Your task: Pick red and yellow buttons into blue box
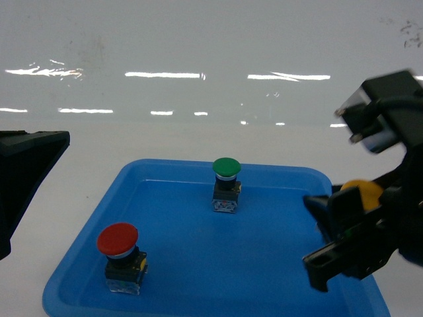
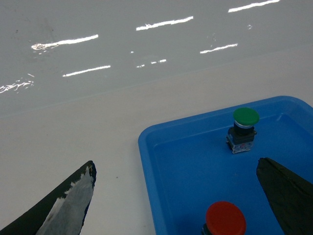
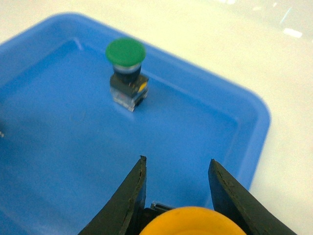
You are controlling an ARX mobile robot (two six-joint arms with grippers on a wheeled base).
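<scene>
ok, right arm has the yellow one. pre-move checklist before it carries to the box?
1. Yellow button between the right gripper fingers: ok, cap sits in the gap.
2. Grip firm: cannot tell, contact with the body is hidden.
3. Button lifted off the blue tray: cannot tell.
4. Green button clear of the gripper: ok, upright, apart, farther back in the tray.
5. Red button undisturbed: ok, upright at tray's front left; left gripper open above it.
6. Blue box located: not ok, not in any view.
</scene>
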